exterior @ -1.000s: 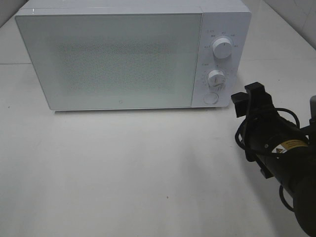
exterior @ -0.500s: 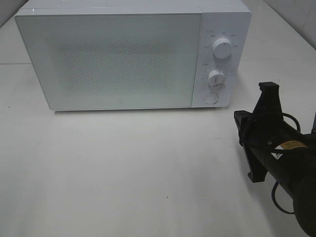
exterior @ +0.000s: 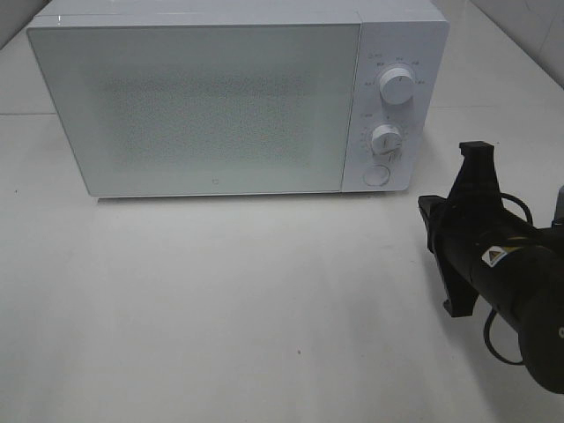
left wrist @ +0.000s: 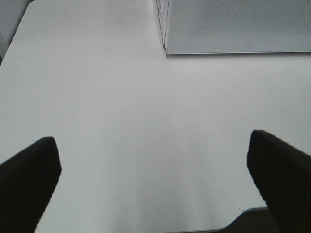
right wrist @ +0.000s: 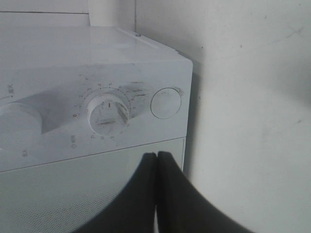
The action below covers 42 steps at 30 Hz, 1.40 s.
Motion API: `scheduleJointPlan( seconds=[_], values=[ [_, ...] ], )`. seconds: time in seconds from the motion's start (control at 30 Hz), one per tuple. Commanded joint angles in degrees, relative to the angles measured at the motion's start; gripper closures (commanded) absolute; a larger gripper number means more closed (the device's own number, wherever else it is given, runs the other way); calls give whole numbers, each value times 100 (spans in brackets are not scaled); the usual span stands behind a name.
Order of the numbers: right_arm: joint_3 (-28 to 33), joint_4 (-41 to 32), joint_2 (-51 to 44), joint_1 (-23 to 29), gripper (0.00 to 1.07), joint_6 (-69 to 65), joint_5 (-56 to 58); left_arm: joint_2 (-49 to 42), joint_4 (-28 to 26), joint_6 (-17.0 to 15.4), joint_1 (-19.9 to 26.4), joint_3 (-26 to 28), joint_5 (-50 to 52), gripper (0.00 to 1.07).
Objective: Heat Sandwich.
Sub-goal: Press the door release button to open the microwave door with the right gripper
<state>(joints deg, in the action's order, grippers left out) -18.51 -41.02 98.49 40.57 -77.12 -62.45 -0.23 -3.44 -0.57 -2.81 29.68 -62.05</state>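
Observation:
The sandwich is out of view in every frame. A white microwave point(exterior: 203, 106) stands at the back of the table with its door shut. My right gripper point(exterior: 426, 210) hovers off the microwave's front right corner, rolled onto its side, fingers shut on nothing. In the right wrist view the shut gripper point(right wrist: 156, 155) points at the panel just below the lower dial point(right wrist: 108, 109) and the round button point(right wrist: 165, 103). My left gripper point(left wrist: 151, 143) is open over bare table, short of the microwave's point(left wrist: 233, 24) front left corner.
The control panel carries an upper dial point(exterior: 397, 86), a lower dial point(exterior: 386, 138) and a round button point(exterior: 377, 175). The white tabletop point(exterior: 220, 300) spreads in front of the microwave. A wall seam runs at the far right point(exterior: 529, 44).
My right gripper has closed its fingers and rolled onto its side, staying in roughly the same place. The microwave and left gripper have not moved.

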Motion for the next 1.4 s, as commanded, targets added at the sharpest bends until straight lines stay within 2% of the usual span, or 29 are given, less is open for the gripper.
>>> scheduleJointPlan(
  seconds=[0.03,0.13,0.4,0.87,1.4],
  values=[
    [-166,378,11,-189,107,80,189,-97,-52,0,23,-6,74,6],
    [-464,802,241,-430,107,-143,395,-97,-52,0,23,-6,74,6],
    [-1049,1283,894,-751,107,-590,590,-97,-52,0,23,-6,74,6],
    [-1925,1513,1581,-1066,107,-607,1003,-97,-52,0,23,-6,74,6],
    [-2624,1266,2103,-1261,107,-378,1094,-97,-52,0,23,-6,74,6]
  ],
)
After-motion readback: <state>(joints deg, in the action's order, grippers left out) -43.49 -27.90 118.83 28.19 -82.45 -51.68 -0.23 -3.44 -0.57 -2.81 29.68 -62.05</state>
